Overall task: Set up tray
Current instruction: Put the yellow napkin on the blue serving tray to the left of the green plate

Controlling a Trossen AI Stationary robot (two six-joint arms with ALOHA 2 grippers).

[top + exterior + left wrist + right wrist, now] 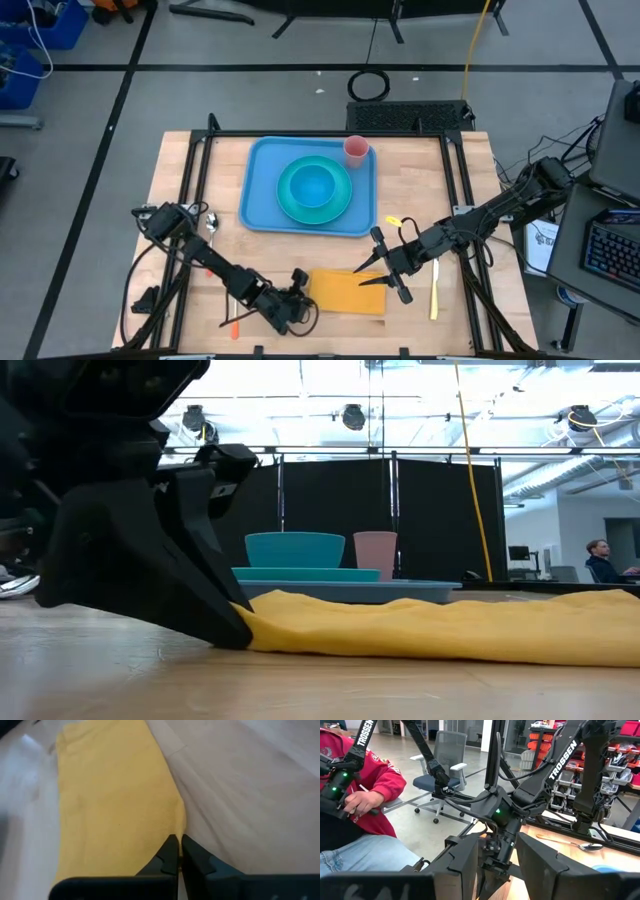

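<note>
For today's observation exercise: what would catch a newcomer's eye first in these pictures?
Probably the large light-blue plastic tray at the table's far middle, carrying a round teal plate and bowl and a pink cup. Next, the flat orange-yellow cloth napkin at the near edge, its edge pinched in the left hand.

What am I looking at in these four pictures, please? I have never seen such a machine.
This is a robot with two dark arms working at a wooden table. One picture looks down from above, one looks level across the table top, and one comes from a camera on each wrist.

On the table lies a large light-blue plastic tray, which carries a round teal plate, a teal bowl and a pink cup. Beside the tray lies a metal spoon.

The left hand is shut on the edge of a flat orange-yellow cloth napkin. The right hand waits open at the napkin's other end, holding nothing.
</note>
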